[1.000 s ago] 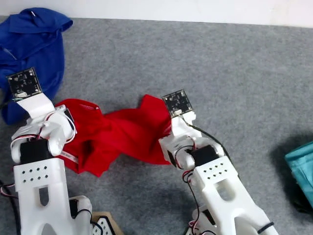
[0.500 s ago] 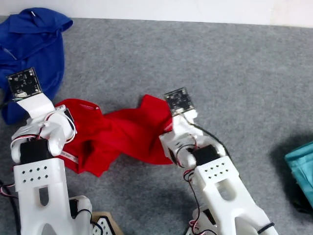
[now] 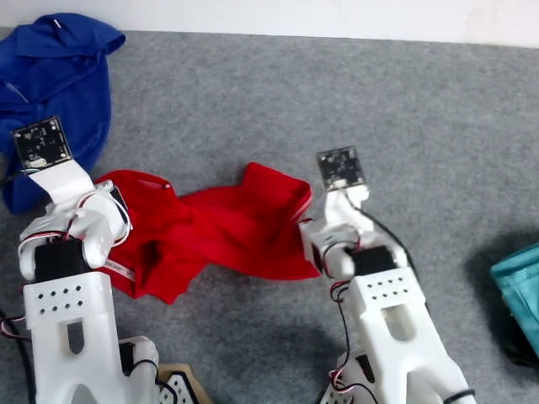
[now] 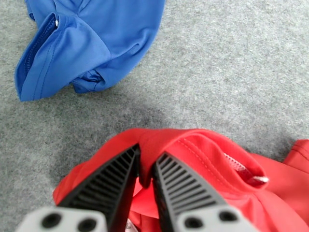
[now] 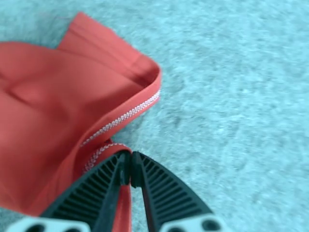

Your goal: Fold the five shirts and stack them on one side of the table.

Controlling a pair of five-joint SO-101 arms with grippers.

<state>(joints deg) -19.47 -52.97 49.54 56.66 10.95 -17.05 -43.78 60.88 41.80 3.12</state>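
Observation:
A crumpled red shirt [image 3: 227,231] lies on the grey table between my two arms. My left gripper [image 4: 145,157] is shut on a raised fold of the red shirt [image 4: 203,150] at its left end, below the left arm [image 3: 72,227]. My right gripper [image 5: 129,162] is shut on the red shirt [image 5: 58,96] at its white-stitched hem, at the cloth's right edge beside the right arm [image 3: 354,252]. A blue shirt [image 3: 59,76] sits bunched in the far left corner, a short way ahead of the left fingers [image 4: 116,179].
A teal shirt [image 3: 520,290] pokes in at the right edge of the table. The grey felt surface [image 3: 421,126] stretches bare across the far middle and right. A pale wall strip runs along the far edge.
My right arm has shifted to the right, dragging the red shirt's right edge with it and spreading the cloth wider. The left arm has stayed put.

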